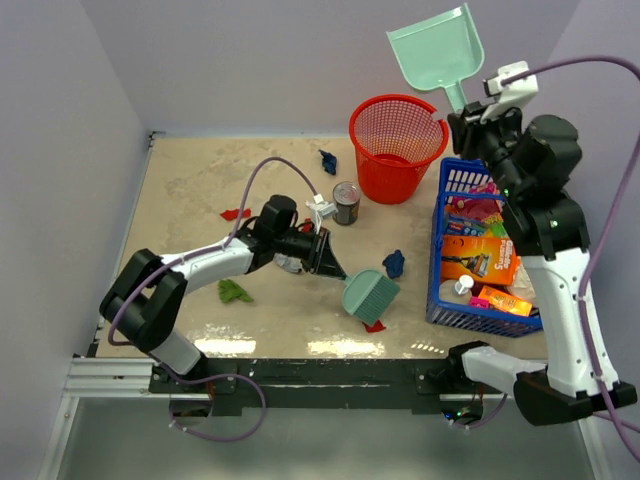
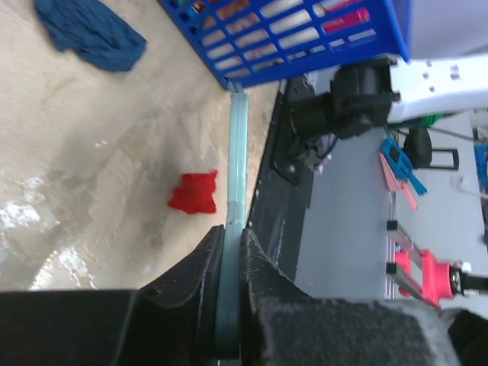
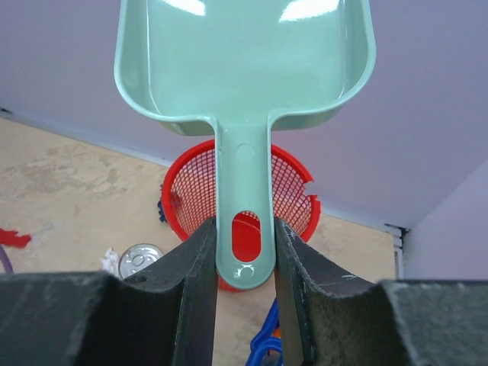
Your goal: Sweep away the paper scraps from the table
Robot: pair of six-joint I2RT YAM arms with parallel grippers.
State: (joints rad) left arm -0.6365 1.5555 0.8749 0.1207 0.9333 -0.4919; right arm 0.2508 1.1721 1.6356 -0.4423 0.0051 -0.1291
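My left gripper (image 1: pixel 328 262) (image 2: pixel 232 252) is shut on the handle of a green hand brush (image 1: pixel 370 295) (image 2: pixel 237 152), held low over the table (image 1: pixel 200 170). Paper scraps lie scattered: a red one (image 1: pixel 374 326) (image 2: pixel 194 192) just beside the brush head, a dark blue one (image 1: pixel 394 263) (image 2: pixel 90 30), a green one (image 1: pixel 234 291), a red one (image 1: pixel 236 213) and a dark blue one (image 1: pixel 328 160). My right gripper (image 1: pixel 462 105) (image 3: pixel 244 252) is shut on the handle of a mint dustpan (image 1: pixel 437 45) (image 3: pixel 244 61), raised high above the red basket (image 1: pixel 397 148) (image 3: pixel 191 198).
A tin can (image 1: pixel 346 202) (image 3: pixel 139 259) stands left of the basket, with a white crumpled bit (image 3: pixel 109 259) beside it. A blue crate (image 1: pixel 480 250) (image 2: pixel 305 30) of packaged goods sits at the right. Lilac walls enclose the table; a black rail (image 1: pixel 330 370) runs along the front.
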